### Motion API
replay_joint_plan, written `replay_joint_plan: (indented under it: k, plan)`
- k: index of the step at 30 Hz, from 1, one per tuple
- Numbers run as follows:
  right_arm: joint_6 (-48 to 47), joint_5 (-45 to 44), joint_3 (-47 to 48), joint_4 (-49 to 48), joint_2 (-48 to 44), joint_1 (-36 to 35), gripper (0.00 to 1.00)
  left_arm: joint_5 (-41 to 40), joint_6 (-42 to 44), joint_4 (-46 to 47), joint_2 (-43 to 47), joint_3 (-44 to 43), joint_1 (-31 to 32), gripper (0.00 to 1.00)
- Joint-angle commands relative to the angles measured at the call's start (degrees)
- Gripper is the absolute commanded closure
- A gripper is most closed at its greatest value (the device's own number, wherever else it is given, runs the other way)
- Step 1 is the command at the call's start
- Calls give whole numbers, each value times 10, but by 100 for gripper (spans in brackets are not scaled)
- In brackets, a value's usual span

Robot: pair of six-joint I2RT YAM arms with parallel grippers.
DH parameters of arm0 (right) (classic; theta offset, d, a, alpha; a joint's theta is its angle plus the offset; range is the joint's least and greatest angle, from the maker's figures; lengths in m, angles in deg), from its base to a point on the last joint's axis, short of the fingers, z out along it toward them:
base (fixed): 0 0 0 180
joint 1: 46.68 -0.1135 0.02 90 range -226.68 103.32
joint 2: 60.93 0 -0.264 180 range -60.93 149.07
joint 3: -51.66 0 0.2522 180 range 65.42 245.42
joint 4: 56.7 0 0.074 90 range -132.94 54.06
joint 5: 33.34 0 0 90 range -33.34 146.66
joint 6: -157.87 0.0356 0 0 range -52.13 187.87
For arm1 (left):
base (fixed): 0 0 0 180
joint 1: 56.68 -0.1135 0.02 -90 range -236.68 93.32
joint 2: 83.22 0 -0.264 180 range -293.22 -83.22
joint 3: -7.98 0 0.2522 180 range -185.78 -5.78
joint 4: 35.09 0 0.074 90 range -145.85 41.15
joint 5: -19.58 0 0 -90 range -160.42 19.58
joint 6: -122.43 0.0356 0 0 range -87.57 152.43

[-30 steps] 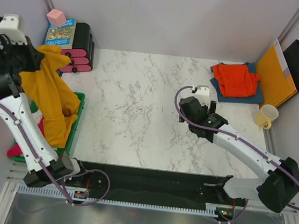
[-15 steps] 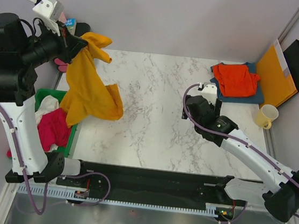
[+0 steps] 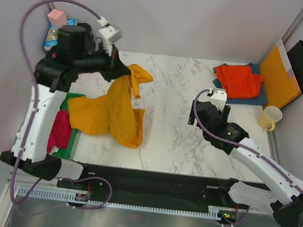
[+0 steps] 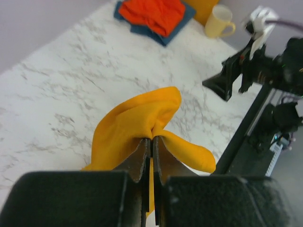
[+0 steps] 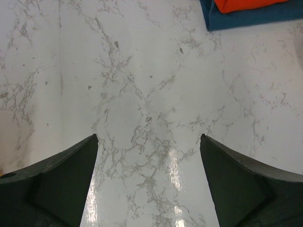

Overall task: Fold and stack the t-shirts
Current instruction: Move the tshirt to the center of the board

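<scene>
The left pincer (image 4: 147,141) is clenched on a bunched fold of the yellow shirt (image 3: 107,114), which hangs with its lower part trailing on the left of the counter (image 3: 170,94). The step in hand is probably laying this shirt out for folding. The next move likely calls for the right pincer (image 5: 148,139), released over bare marble, to take a second edge and spread it flat.
</scene>
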Motion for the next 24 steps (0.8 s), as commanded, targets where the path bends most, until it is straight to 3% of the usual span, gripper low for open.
replay_joint_plan:
  k: [1, 6, 7, 8, 9, 12, 17, 24]
  plan:
    - [40, 6, -17, 22, -15, -6, 4, -97, 84, -15, -27, 67, 106, 98]
    - [61, 6, -30, 38, -34, -11, 4, -123, 107, -14, -78, 86, 197, 98]
    - [61, 4, -29, 41, -34, -12, 4, -123, 107, -15, -86, 79, 201, 91]
    - [60, 6, -28, 43, -34, -13, 4, -127, 106, -15, -93, 62, 204, 76]
    - [59, 5, -24, 47, -33, -14, 4, -138, 102, -14, -104, 53, 205, 45]
    - [60, 0, -14, 57, -29, -23, 3, -193, 94, -8, -108, 31, 203, 1]
    - [66, -4, -13, 59, -23, -46, 4, -206, 85, 27, -59, 107, 178, 1]
    - [66, 3, 2, 17, 51, -131, 7, -191, 56, 56, 27, 236, 8, 1]
